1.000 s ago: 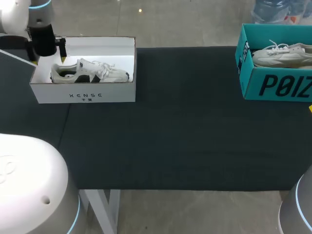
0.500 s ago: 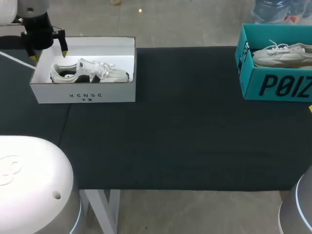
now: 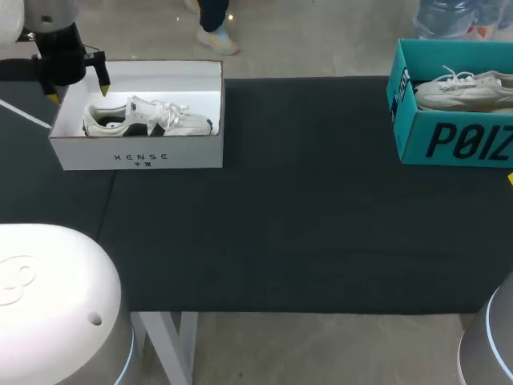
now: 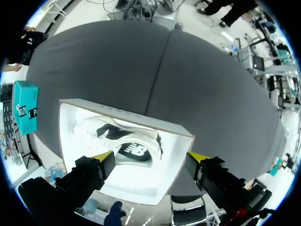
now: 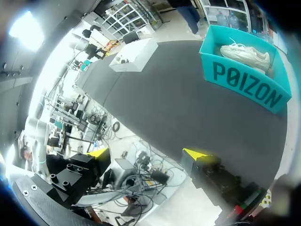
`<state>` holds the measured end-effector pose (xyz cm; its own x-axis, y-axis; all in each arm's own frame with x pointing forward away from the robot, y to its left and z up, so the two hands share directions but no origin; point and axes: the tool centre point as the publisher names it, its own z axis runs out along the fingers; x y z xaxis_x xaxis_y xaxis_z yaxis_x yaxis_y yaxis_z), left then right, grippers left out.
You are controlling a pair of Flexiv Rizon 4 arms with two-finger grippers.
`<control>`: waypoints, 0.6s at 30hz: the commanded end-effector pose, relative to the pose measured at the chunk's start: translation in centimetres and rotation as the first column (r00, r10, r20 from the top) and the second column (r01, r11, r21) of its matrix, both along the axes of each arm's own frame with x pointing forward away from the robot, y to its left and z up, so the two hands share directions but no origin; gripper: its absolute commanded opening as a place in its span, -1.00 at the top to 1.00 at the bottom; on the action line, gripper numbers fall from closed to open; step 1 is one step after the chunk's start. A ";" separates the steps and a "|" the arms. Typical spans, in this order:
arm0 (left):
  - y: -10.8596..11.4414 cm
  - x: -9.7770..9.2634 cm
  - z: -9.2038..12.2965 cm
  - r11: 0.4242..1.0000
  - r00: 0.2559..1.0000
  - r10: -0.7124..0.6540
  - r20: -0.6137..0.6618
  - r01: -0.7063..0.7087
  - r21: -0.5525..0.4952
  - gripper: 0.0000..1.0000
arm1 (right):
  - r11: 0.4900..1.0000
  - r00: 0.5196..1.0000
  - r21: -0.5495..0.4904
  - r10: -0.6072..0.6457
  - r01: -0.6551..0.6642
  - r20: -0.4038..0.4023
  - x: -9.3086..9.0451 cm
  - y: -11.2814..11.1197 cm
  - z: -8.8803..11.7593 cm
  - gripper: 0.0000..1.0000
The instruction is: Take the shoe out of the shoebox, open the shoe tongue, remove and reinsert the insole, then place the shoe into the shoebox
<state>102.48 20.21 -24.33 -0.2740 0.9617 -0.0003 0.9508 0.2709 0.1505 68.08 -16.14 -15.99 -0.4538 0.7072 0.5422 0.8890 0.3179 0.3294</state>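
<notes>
1. Yellow-tipped and spread wide, the left claw [image 4: 150,157] grips nothing. It hangs above the heel end of the shoe [image 4: 120,140], one finger over the box's inside and the other outside its end wall.
2. Over the last second this claw has shifted slightly towards the box's outer end and turned, rising a little as it went. In the last half second it has hardly moved.
3. The shoe appears to stand upright in the white shoebox [image 3: 136,156], at the far left of the counter [image 3: 304,216]. Neither has budged.
4. The right claw [image 5: 146,152] is also apart and empty, with the teal box [image 5: 244,84] ahead of it.
5. By my reading, the claw has lined up but the lift-out has not begun. The next move would be a descent onto the heel.
</notes>
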 end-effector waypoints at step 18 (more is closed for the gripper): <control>0.0 -0.1 0.0 1.000 1.000 0.000 0.002 0.000 0.002 -1.00 | 0.995 0.997 -0.100 -0.037 0.030 -0.069 2.7 -2.4 0.6 -1.00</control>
